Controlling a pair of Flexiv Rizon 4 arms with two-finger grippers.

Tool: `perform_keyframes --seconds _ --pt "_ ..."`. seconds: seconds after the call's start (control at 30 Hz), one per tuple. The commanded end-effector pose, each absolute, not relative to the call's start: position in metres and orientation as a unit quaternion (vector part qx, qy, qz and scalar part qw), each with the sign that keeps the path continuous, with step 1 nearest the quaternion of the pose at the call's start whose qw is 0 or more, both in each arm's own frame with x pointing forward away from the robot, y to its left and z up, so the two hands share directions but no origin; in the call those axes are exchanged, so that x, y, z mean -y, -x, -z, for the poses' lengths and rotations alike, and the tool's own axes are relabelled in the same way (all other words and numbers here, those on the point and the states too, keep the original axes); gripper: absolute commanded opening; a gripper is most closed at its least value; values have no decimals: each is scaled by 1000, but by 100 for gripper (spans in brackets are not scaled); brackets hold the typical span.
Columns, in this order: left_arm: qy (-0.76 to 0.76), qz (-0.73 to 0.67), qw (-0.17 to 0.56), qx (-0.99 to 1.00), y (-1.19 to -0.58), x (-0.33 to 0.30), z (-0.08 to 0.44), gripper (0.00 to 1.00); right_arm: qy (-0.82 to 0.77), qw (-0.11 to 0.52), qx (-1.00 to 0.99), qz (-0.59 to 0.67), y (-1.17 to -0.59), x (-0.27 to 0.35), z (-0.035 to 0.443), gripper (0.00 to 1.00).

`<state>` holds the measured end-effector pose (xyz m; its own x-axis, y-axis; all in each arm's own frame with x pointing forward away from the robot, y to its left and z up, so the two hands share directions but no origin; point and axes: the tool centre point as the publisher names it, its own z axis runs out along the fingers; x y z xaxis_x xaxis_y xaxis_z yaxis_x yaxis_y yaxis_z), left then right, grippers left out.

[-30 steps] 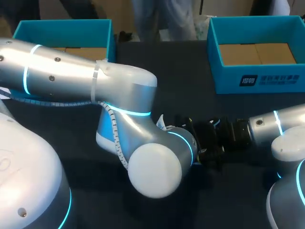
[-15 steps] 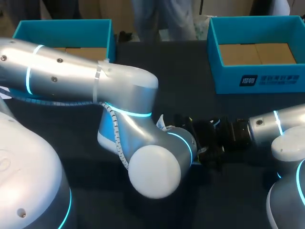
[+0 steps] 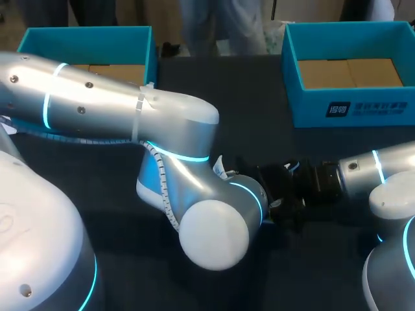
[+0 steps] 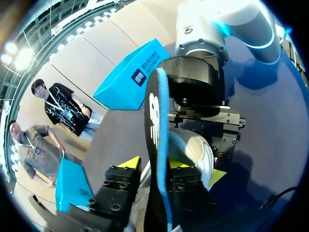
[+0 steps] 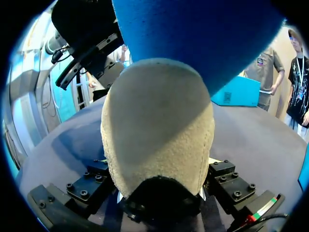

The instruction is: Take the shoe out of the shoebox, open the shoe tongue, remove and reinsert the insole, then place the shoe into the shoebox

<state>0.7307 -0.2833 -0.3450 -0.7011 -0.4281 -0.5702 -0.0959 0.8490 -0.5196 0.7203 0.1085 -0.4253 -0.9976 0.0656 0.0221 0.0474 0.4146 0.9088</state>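
The left gripper [image 4: 152, 163] is closed narrow on the insole [image 4: 155, 111], which stands on its edge between the two yellow tips and rises ahead of them. The right gripper [image 5: 160, 169] holds the shoe [image 5: 157, 125] by its rounded end, with one black finger on each side of it. The two grippers face each other closely over the middle of the table [image 3: 246, 97], and in the head view the left arm [image 3: 130, 110] hides almost the whole shoe. As I judge it, the shoe is already out of the shoebox [image 3: 363, 107] and the insole is mostly or fully out of the shoe. I cannot tell whether its low end is in the opening, nor how the tongue stands. What seems left is to put the insole back fully and then to lay the shoe into the box. The insole is thin and long, with a blue foam face that looks soft and a little porous, and a dark side with a white mark, so it will likely bend easily. The shoe has a cream, fleecy, nubby surface and a black patch low at the held end. The shoebox is of stiff teal cardboard with straight walls and a brown bottom, and a second teal box [image 3: 84, 45] stands at the far left.
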Motion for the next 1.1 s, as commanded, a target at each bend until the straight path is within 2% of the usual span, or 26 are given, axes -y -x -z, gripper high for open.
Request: perform_keyframes --seconds 0.03,0.07,0.1,0.47,0.63,1.1 --pt "151 228 359 -892 -728 288 347 11 -34 8 -842 -538 -722 -111 428 0" --pt "152 227 359 -892 -728 288 348 2 -34 8 -842 -538 -722 -111 428 0" --pt "152 228 358 -893 -728 288 348 0 -34 8 -842 -538 -722 -111 428 0" --pt "156 266 339 -889 -719 286 314 0 -34 8 -842 -538 -722 -111 428 0" --pt "160 296 339 -878 -714 291 284 0 -34 8 -842 -538 -722 -111 428 0" --pt "131 359 280 -880 -721 313 202 0 -34 8 -842 -538 -722 -111 428 0"
